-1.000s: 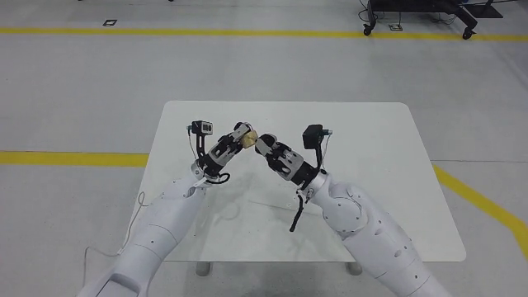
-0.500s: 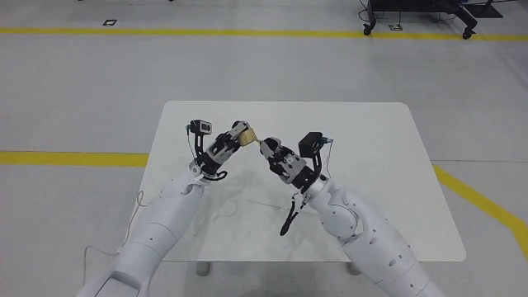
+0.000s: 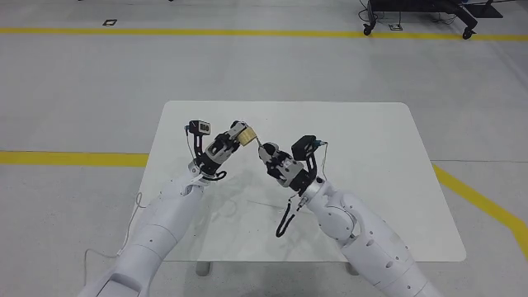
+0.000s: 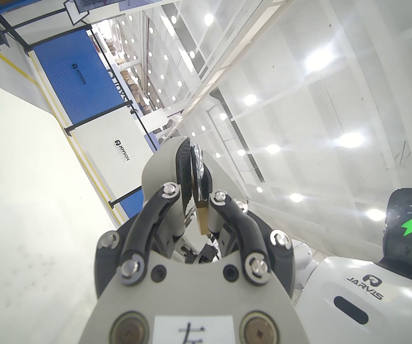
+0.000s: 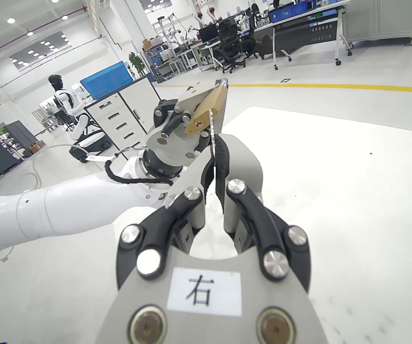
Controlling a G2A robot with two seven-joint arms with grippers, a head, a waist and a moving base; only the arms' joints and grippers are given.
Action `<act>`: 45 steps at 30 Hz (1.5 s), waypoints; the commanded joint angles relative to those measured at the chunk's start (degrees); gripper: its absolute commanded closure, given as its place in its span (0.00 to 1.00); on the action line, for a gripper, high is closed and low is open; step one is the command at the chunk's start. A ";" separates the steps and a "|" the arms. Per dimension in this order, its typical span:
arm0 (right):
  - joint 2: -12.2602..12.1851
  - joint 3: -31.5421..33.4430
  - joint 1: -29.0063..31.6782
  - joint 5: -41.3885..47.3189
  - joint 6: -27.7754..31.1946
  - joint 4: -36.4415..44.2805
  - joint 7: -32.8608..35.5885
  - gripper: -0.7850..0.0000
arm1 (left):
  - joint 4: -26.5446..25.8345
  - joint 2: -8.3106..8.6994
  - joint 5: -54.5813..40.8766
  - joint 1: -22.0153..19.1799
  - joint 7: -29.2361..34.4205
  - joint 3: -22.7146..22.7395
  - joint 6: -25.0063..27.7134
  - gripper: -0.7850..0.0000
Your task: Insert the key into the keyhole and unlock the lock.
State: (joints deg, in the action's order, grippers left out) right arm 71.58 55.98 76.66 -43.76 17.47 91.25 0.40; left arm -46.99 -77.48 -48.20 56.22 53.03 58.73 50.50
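Observation:
A brass padlock (image 3: 245,135) is held above the white table (image 3: 371,132), with my left gripper (image 3: 237,139) shut on it. In the left wrist view the silver shackle (image 4: 196,164) and brass body (image 4: 203,220) sit clamped between the fingers of the left gripper (image 4: 191,152). My right gripper (image 5: 216,144) is shut on a thin silver key (image 5: 211,127), blade pointing at the padlock (image 5: 206,109). The key tip lies against the lock's lower edge; I cannot tell whether it is in the keyhole. In the top view the right gripper (image 3: 265,153) is just right of the lock.
Both arms meet over the table's left-centre part. A black cable (image 3: 286,214) hangs from the right forearm. Yellow floor lines (image 3: 74,158) run around the table, and a wheeled dark rack (image 3: 421,4) stands far back right.
The right arm has swung in, its gripper dropping a little and turning with the key. The left gripper with the padlock has stayed almost in place.

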 commanded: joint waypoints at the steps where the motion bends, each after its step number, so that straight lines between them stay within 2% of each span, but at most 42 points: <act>1: 0.05 -0.04 0.07 5.05 3.15 0.06 2.49 1.00 | -0.16 0.02 0.09 0.11 0.04 0.30 -0.12 1.00; 3: -0.12 0.90 0.28 12.17 7.15 0.12 6.35 1.00 | -0.33 0.03 0.10 0.24 0.13 0.61 -0.24 1.00; 6: -0.56 2.08 0.32 26.13 11.18 0.08 16.61 1.00 | -0.77 -0.05 -1.24 0.62 0.76 1.02 -1.20 1.00; 8: -0.94 3.19 -0.71 35.70 11.67 -0.29 24.92 1.00 | -0.60 -0.03 -1.84 0.64 1.68 1.41 -1.50 1.00; 11: -1.44 5.67 -1.28 40.81 9.66 -0.40 28.86 1.00 | -0.42 -0.11 -2.43 0.64 2.39 1.77 -1.65 1.00; 18: -1.56 5.75 -2.21 44.85 6.44 -0.79 33.15 1.00 | -1.80 -0.22 -0.64 1.09 1.97 1.94 -1.23 1.00; 24: -1.28 5.03 -4.29 46.19 3.92 -2.21 33.73 1.00 | -2.30 -0.23 0.26 1.40 1.66 2.30 -0.92 1.00; 35: -0.85 3.93 -6.19 46.49 2.58 -4.08 33.14 1.00 | -3.29 -0.22 1.88 1.74 1.25 2.70 -0.51 1.00; 45: -1.13 4.33 -4.43 46.06 2.89 -2.95 33.91 1.00 | -3.49 -0.21 2.86 1.88 0.77 3.04 -0.03 1.00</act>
State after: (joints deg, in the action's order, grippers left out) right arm 70.46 60.35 72.14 2.34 20.34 88.22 34.20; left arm -50.51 -77.68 -45.43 58.12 53.86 61.75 50.42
